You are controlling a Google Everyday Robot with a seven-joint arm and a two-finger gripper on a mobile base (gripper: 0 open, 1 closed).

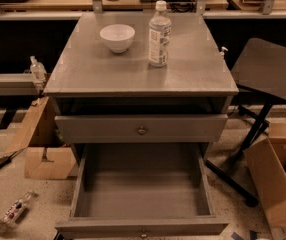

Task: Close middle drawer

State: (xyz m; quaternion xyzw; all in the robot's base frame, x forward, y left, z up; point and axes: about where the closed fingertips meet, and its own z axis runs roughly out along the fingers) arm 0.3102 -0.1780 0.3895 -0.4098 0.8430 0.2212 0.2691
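Middle drawer (142, 196) pulled out, gripper seemingly offscreen

High front camera looks down, close, on the cabinet (133, 79); hand out of view.

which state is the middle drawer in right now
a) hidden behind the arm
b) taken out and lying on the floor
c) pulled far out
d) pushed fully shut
c: the middle drawer sticks far out in front of the cabinet, its box open to view from above; the gripper is not in view.
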